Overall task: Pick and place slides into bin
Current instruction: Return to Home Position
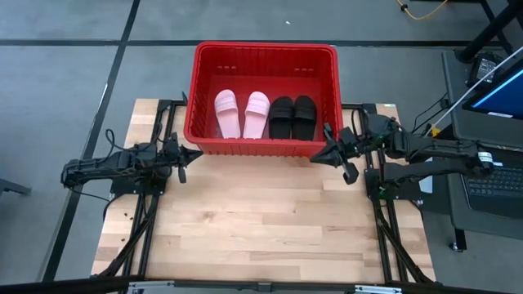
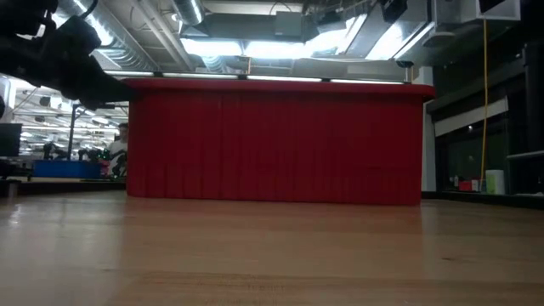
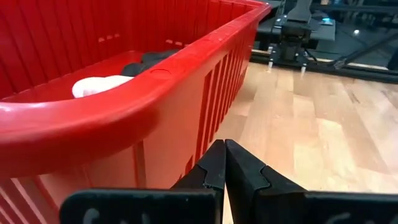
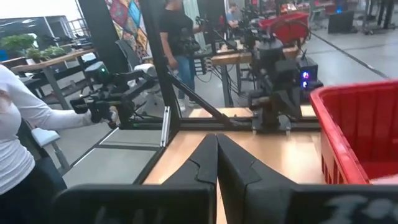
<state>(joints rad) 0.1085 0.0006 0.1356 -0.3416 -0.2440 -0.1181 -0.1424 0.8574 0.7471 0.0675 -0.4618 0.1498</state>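
editor: slides (image 1: 256,114) first. where did the four lie?

photographer: all inside the bin (image 1: 265,54), side by side along its near wall, straps up. the two pink slides (image 1: 229,114) sat toward the left arm's side, the two black slides (image 1: 304,117) toward the right arm's. the bin itself stood at the far edge of the tabletop (image 1: 261,220).

editor: and the arms?

photographer: the left pincer (image 1: 194,153) hung just beside the bin's near left corner, its fingers (image 3: 249,175) pressed tip to tip with nothing between them. the left wrist view looked along the red ribbed wall, a pale toe and a dark strap showing over the rim. the right pincer (image 1: 315,157) mirrored it near the bin's near right corner, likewise closed and empty.

editor: anyone in the room?

photographer: a person (image 4: 18,130) in a white sleeve stood at the edge of the right wrist view, beyond the tabletop, and a second person (image 4: 177,37) in a dark top stood farther back.
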